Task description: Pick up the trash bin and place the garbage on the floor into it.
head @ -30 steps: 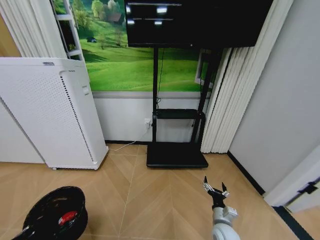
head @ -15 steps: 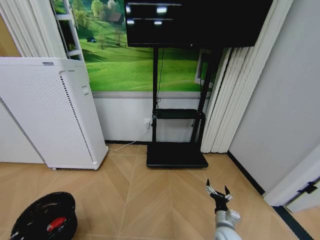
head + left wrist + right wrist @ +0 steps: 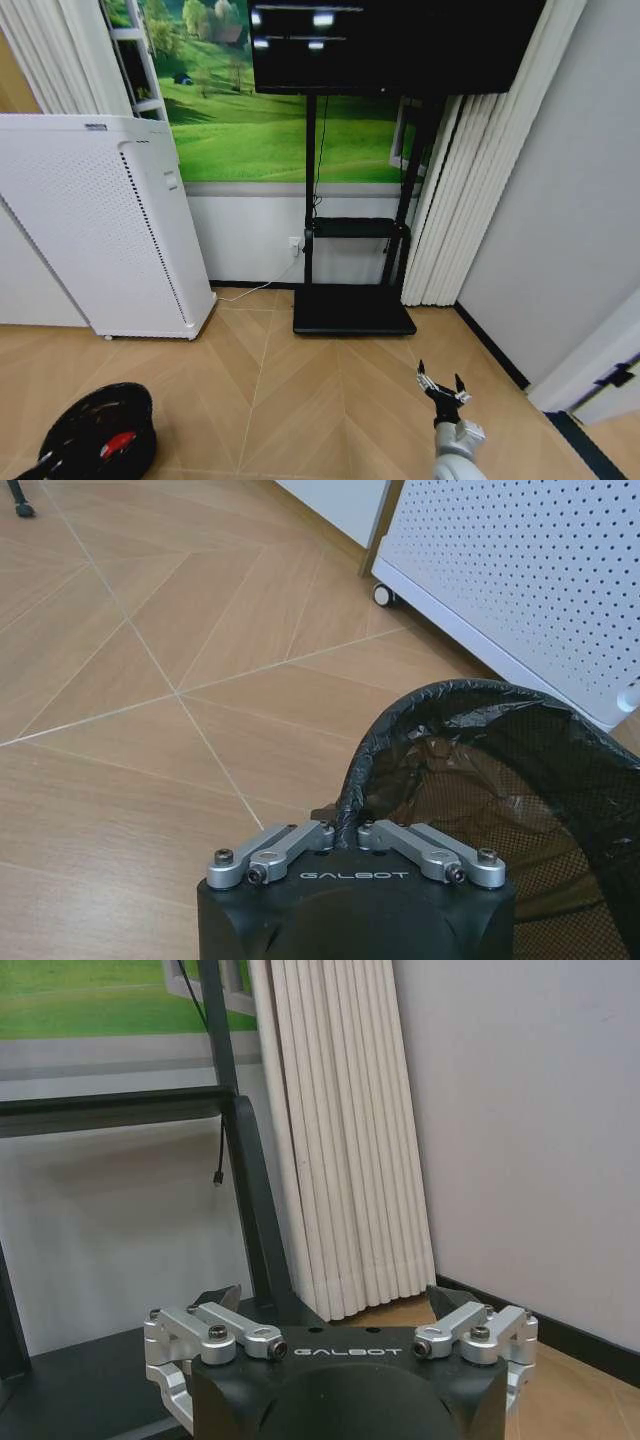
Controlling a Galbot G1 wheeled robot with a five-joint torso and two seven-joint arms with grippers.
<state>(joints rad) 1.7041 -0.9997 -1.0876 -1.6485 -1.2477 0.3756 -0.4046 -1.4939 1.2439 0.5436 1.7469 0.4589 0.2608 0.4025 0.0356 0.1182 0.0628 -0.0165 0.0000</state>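
A: Two grippers. Left gripper (image 3: 343,825)?
B: Clamped on the trash bin (image 3: 95,440) rim, near the white appliance (image 3: 100,220); a red wrapper (image 3: 117,444) lies inside the bin.
A: Right gripper (image 3: 441,384)?
B: Spread wide, empty, well apart from that appliance.

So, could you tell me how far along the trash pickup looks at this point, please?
Done: the left gripper is shut on the rim of the trash bin, and a red piece of garbage already lies inside. In hand: the bin is held at the robot's lower left. Left: the right gripper is open and empty over bare floor; whether more garbage remains cannot be told.
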